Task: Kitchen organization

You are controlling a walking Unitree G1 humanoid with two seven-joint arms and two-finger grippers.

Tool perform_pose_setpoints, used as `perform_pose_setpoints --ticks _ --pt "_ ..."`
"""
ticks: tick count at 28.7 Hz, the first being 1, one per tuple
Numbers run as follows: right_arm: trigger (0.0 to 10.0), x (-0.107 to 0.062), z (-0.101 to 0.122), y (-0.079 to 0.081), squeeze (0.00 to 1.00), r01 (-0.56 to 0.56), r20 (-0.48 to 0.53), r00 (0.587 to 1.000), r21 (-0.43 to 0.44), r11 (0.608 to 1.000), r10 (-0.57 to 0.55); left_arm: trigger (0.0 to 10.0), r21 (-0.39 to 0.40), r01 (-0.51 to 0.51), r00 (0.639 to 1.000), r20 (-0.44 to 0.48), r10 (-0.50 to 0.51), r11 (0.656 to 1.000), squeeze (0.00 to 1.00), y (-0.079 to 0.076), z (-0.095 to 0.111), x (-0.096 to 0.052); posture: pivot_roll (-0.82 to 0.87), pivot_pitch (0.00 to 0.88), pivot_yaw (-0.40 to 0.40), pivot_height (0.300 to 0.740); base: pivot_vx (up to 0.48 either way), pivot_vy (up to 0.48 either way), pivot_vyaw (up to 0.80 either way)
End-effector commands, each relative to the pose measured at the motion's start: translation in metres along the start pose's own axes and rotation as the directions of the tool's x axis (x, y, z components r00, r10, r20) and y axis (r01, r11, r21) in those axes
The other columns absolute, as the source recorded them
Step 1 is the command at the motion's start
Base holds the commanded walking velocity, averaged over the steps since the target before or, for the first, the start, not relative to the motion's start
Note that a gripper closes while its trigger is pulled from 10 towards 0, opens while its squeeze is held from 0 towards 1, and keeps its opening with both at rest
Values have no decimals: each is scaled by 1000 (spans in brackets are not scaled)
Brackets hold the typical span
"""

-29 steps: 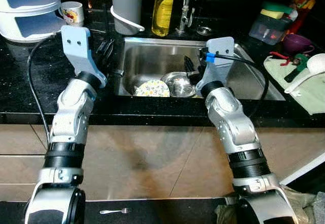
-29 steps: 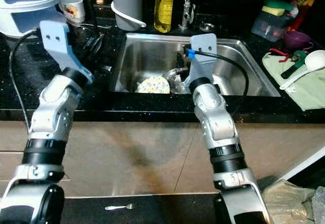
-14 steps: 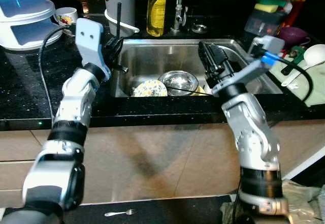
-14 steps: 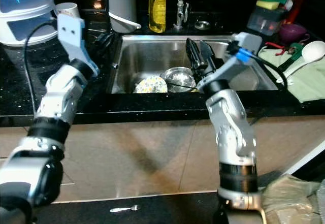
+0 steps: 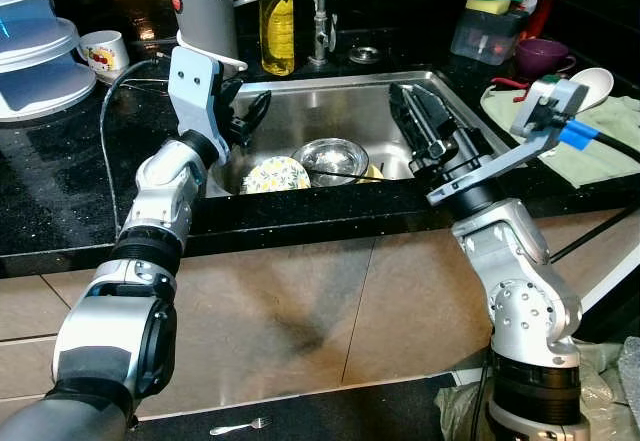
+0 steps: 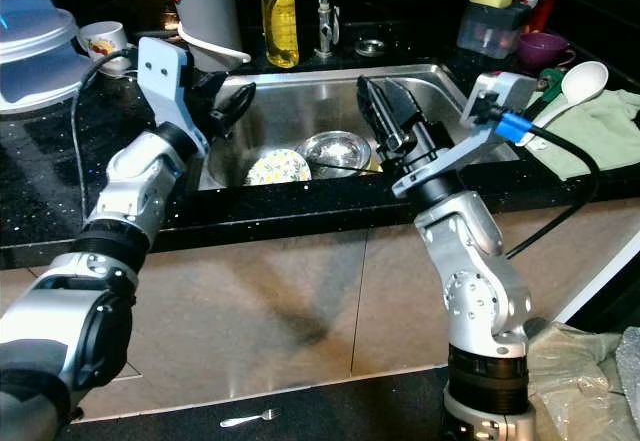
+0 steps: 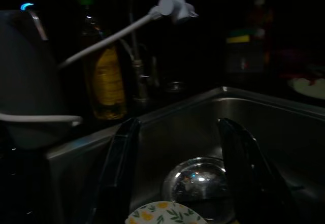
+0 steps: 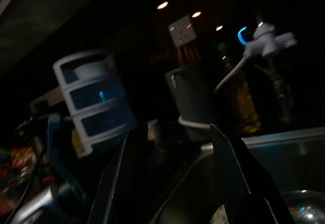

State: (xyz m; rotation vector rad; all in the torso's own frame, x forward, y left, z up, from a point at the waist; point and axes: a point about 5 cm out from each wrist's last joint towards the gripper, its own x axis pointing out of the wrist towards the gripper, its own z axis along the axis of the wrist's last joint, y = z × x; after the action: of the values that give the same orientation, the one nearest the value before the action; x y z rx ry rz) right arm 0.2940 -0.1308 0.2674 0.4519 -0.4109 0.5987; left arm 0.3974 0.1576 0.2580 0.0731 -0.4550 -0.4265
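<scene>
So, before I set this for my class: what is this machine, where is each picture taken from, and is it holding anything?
It is a humanoid robot with two silver arms, standing at a kitchen sink. Two pictures come from cameras in its head, looking down; the two dark ones come from cameras on its wrists, looking along the black fingers. The left gripper hovers at the sink's left edge and the right gripper over the basin; both have open jaws and hold nothing. In the sink lie a flowered plate and a steel bowl. A yellow bottle stands behind.
</scene>
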Motion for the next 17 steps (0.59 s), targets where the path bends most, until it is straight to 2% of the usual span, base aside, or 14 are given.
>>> perform_pose_setpoints --ticks 1,3,5,6,8,9,10,11,13,17 --pt "10000 -4 -6 -3 0 10 -31 999 3 1000 -10 10000 -7 -16 999 44 16 1000 0 -1 2 -5 -83 0 -14 740 0 0 0" --pt "10000 -11 -13 -12 0 36 -41 999 24 999 -35 10000 -42 -11 994 106 16 999 0 -9 9 -11 -62 0 -23 740 0 0 0" --pt "10000 -19 -16 -15 0 23 -37 999 76 997 -20 10000 -44 35 990 140 -28 998 0 -23 15 -18 -46 0 -29 740 0 0 0" --pt "10000 -19 -16 -15 0 23 -37 999 76 997 -20 10000 -44 35 990 140 -28 998 0 -23 15 -18 -46 0 -29 740 0 0 0" --pt "10000 -28 -16 -11 0 -62 -27 997 146 987 66 10000 -65 101 983 158 -90 993 0 -41 22 -26 -24 0 -31 740 0 0 0" --pt "10000 -28 -16 -11 0 -62 -27 997 146 987 66 10000 -65 101 983 158 -90 993 0 -41 22 -26 -24 0 -31 740 0 0 0" --pt "10000 -40 -18 -6 0 -154 -47 985 175 972 165 10000 -96 165 978 147 -150 982 0 -62 25 -36 -11 0 -30 740 0 0 0" --pt "10000 -45 -21 -8 0 -162 -66 982 173 972 175 10000 -109 177 978 132 -162 978 0 -69 22 -43 -4 0 -30 740 0 0 0" --pt "10000 -47 -23 -10 0 -159 -79 981 168 973 174 10000 -117 180 979 120 -166 977 0 -72 20 -47 -1 0 -29 740 0 0 0" --pt "10000 -69 -33 -29 0 -50 -133 989 161 986 71 10000 -175 140 989 -27 -147 975 0 -97 -11 -84 25 0 -29 740 0 0 0"
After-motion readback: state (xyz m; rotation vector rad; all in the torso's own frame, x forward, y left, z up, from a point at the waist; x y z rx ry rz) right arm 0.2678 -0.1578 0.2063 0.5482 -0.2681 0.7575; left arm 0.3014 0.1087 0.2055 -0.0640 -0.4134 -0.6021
